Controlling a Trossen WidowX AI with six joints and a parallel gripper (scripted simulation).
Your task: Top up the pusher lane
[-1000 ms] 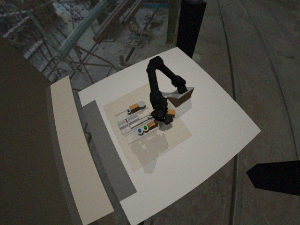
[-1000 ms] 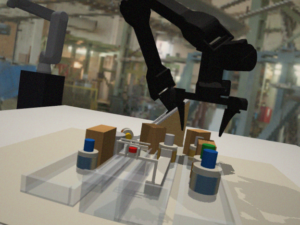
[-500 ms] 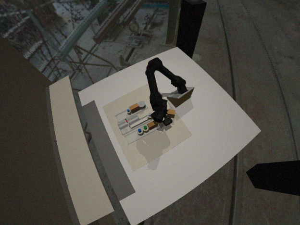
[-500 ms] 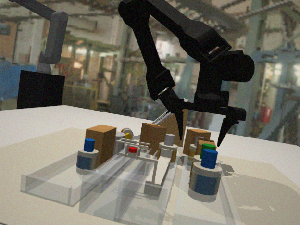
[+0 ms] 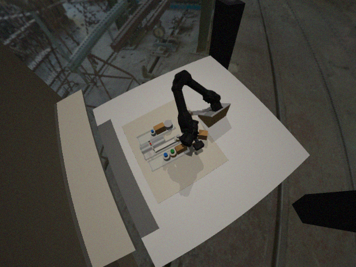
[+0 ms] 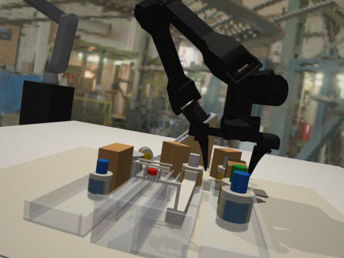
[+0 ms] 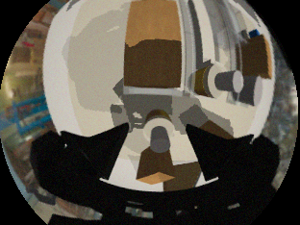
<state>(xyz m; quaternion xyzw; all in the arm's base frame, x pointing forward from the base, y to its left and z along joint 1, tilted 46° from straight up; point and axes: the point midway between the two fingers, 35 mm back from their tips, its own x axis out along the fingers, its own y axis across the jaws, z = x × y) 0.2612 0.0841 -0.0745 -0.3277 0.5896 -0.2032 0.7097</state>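
Note:
The jar in the sprung lane is upright, with a grey knob, pale lid and mustard band. The pale pusher stands behind it. A matching loose jar stands off the lanes, partly hidden behind other things in the exterior view and hidden by the arm in the top view. My gripper is wide open and points down. In the wrist view the loose jar shows between its fingers, which seem not to touch it.
The right lane holds a blue-capped jar, a green-capped jar and a brown block. The left lane holds a blue-capped jar, a brown block and a grey cylinder. Another block and a tilted panel stand near the arm.

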